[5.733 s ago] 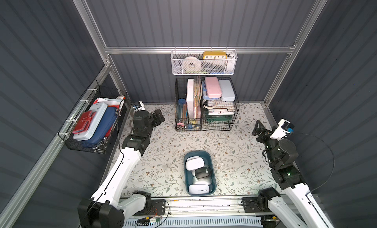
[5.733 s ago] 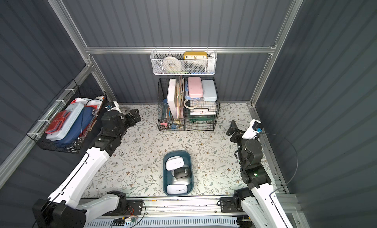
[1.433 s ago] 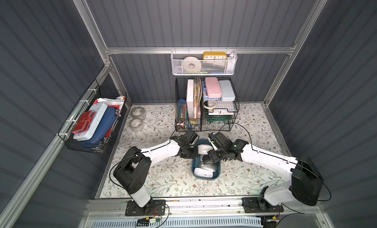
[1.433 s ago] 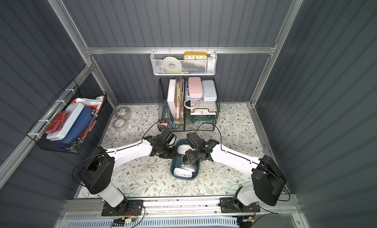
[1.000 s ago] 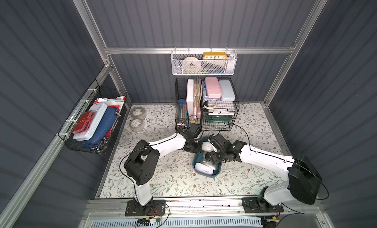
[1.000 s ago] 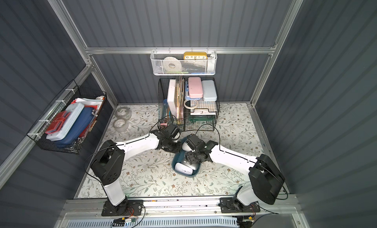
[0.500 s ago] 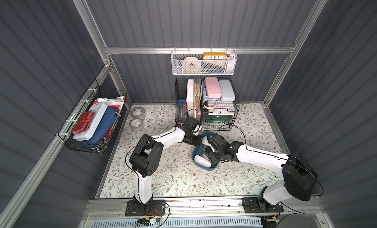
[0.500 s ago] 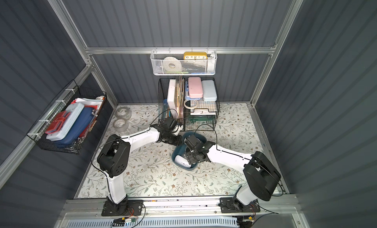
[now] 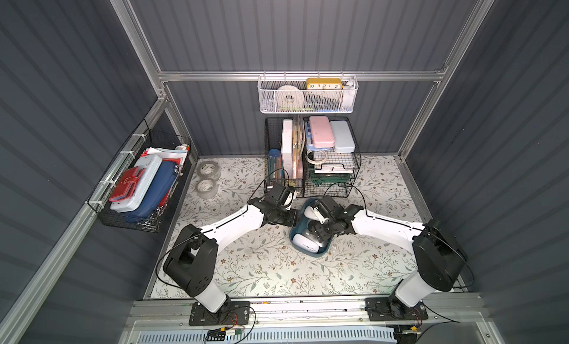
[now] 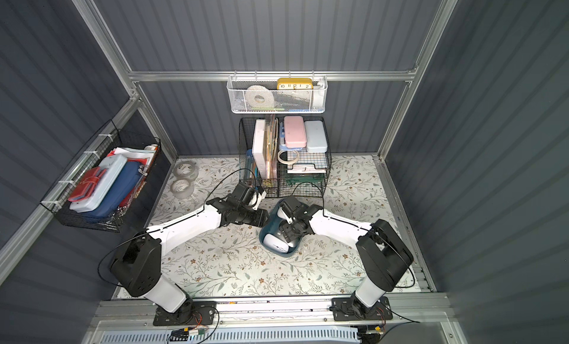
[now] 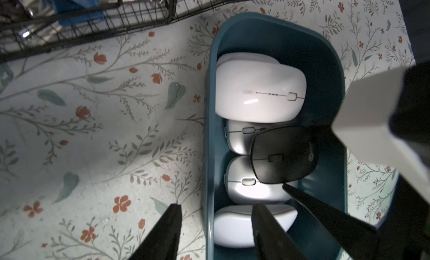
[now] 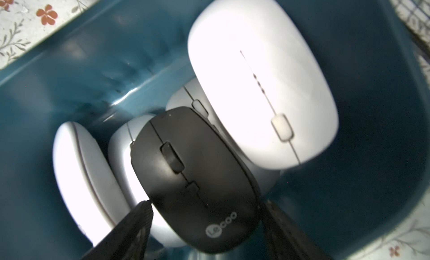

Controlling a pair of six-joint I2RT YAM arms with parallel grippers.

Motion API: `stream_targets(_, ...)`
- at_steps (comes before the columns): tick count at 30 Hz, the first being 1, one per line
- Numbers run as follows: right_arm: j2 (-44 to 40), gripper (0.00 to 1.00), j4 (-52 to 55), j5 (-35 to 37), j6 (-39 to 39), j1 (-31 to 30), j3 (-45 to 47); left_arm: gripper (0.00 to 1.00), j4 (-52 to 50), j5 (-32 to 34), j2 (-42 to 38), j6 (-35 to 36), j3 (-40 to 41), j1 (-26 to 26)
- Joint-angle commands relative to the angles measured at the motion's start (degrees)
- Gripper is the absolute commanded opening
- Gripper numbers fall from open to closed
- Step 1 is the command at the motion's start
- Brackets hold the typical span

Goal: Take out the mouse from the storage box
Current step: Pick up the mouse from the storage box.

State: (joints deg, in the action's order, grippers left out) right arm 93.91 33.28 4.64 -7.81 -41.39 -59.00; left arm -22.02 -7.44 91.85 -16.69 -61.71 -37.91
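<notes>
Storage box (image 11: 279, 35) nearer organisers (image 9: 331, 176) than before

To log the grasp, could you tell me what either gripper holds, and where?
Nothing yet: the right gripper, open, flanks the black mouse at its rear; the left gripper, open, straddles the box wall.

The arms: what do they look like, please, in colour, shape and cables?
The left arm and the right arm have smooth white links between bulky black joint housings. A thin black cable loops over each wrist. The left pincer and the right pincer have black fingers that taper to points; the right's look ribbed.
</notes>
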Motion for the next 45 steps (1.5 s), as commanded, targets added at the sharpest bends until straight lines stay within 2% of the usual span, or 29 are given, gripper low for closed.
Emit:
stream_targets(1,1.3,0.79,0.5,-2.7,3.2,1.6,-1.6,0.59,0.9,0.8,-2.3,-2.5,3.2,-0.4)
stream_targets(5,0.9,0.81,-0.6,-4.4,4.7,3.1,-1.7,0.64,1.1,0.2,-3.1,-2.9,5.2,-0.9)
stream_targets(10,3.7,0.83,-0.4,-9.2,6.9,3.2,-3.2,0.64,1.9,0.3,-2.2,-3.2,6.8,-1.5)
stream_targets(14,6.8,0.83,1.2,-9.5,7.8,3.1,-5.0,0.65,2.5,0.7,-2.1,-3.5,7.4,-1.6)
stream_targets(22,4.8,0.71,-0.4,-8.0,7.1,2.2,-4.7,0.66,2.6,1.7,-1.4,-3.4,7.9,-1.6)
stream_targets(24,5.2,0.71,-0.4,-8.3,7.0,1.9,-5.1,0.66,2.8,1.9,-1.2,-3.5,8.0,-1.6)
stream_targets(34,4.4,0.54,-1.4,-7.5,5.5,0.9,-5.1,0.67,2.8,3.0,-1.5,-3.7,9.1,-1.6)
stream_targets(45,-4.5,0.48,-4.6,-6.4,-2.0,0.9,0.1,0.69,2.7,5.6,-3.9,-4.9,9.8,-1.6)
